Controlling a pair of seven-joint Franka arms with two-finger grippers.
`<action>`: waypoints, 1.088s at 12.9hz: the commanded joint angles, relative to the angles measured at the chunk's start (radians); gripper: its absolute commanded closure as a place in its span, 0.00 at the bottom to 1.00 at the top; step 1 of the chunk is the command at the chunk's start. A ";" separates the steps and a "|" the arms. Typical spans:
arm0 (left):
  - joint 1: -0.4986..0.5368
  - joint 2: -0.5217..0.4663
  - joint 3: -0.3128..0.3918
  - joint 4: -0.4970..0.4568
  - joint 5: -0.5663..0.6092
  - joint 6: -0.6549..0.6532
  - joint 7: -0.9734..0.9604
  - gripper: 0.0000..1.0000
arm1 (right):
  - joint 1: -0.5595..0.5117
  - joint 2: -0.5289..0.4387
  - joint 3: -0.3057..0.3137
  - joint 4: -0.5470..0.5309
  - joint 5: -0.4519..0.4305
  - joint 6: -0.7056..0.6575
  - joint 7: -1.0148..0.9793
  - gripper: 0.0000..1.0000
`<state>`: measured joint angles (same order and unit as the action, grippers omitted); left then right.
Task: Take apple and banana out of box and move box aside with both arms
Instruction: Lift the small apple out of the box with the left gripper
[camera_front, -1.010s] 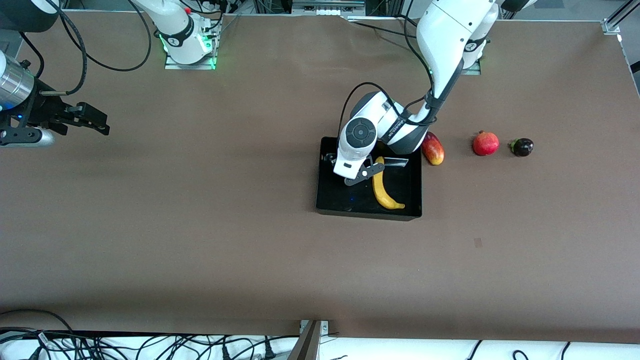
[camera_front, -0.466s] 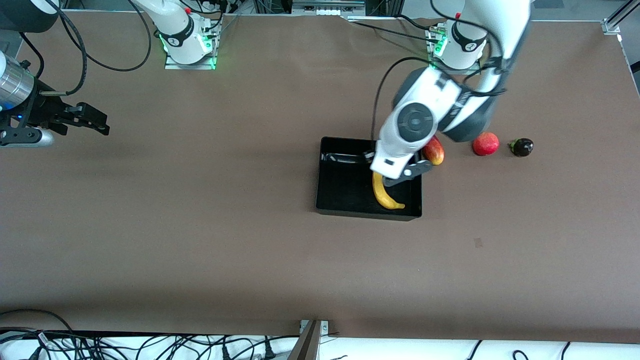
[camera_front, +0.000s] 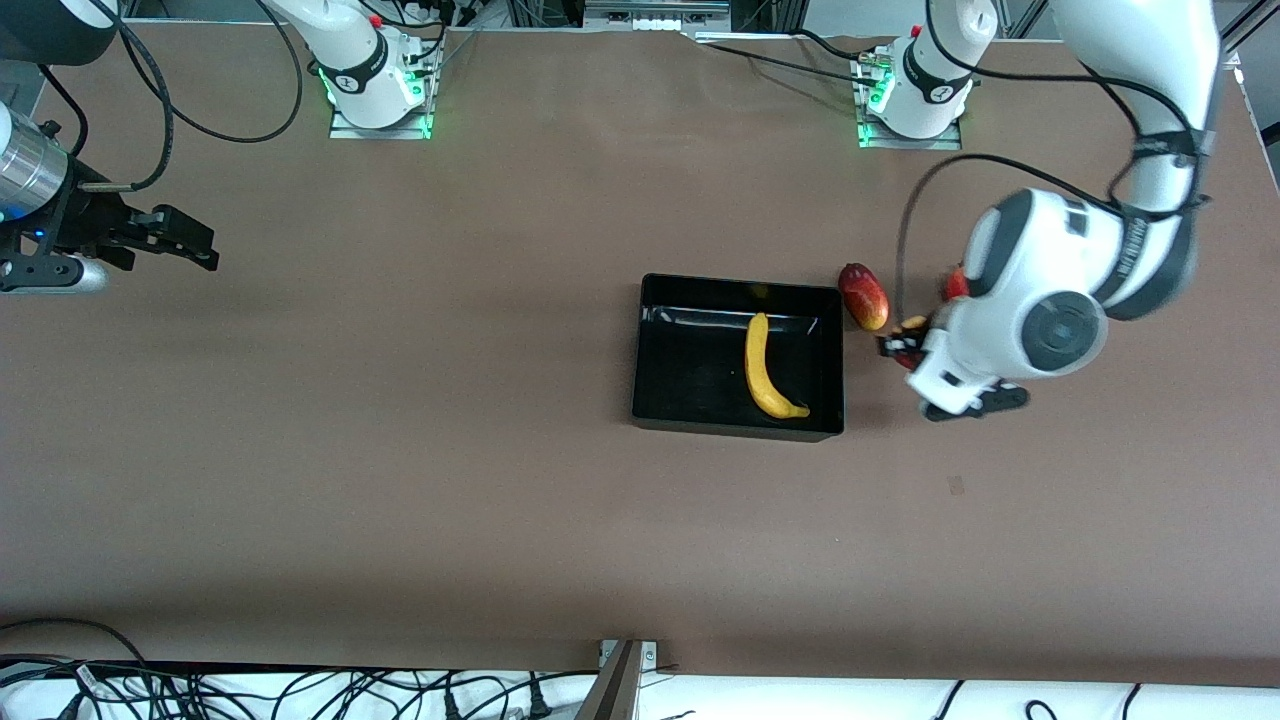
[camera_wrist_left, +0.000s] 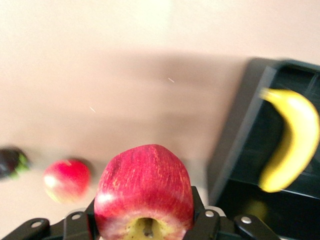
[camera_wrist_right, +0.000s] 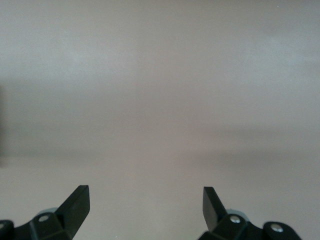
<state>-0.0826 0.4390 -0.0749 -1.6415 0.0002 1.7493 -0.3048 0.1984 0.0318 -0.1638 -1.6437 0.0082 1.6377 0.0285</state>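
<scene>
Now the left end effector (camera_wrist_left: 145, 227) grips the small round red apple (camera_wrist_left: 144, 196) over bare brown tabletop (camera_front: 400, 480) beside the shallow glossy black plastic box (camera_front: 737, 425). Lower it gently, clear of the elongated red-yellow fruit (camera_front: 864, 296), before letting go. 1 long yellow banana (camera_front: 765, 367) lies in the box. The right end effector (camera_wrist_right: 145, 207) waits, fingers spread wide, holding nothing, at its own end.

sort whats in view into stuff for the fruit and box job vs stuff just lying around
Job things:
- apple, held in the left gripper over the table beside the box
- banana, in the box
- box
- right gripper, open, waiting at the right arm's end

Lying about:
- mango-like fruit beside the box
- pomegranate
- dark eggplant
</scene>
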 joint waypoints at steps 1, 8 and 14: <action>0.062 0.061 -0.008 0.014 0.046 0.071 0.131 1.00 | -0.011 0.007 0.012 0.016 -0.011 -0.004 0.005 0.00; 0.122 0.262 0.010 0.015 0.055 0.456 0.176 1.00 | -0.013 0.007 0.012 0.016 -0.010 -0.004 0.005 0.00; 0.129 0.232 -0.009 0.012 0.089 0.395 0.155 0.00 | -0.013 0.007 0.012 0.016 -0.010 -0.004 0.005 0.00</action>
<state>0.0376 0.7139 -0.0655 -1.6389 0.0631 2.2266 -0.1479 0.1983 0.0322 -0.1638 -1.6432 0.0082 1.6377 0.0285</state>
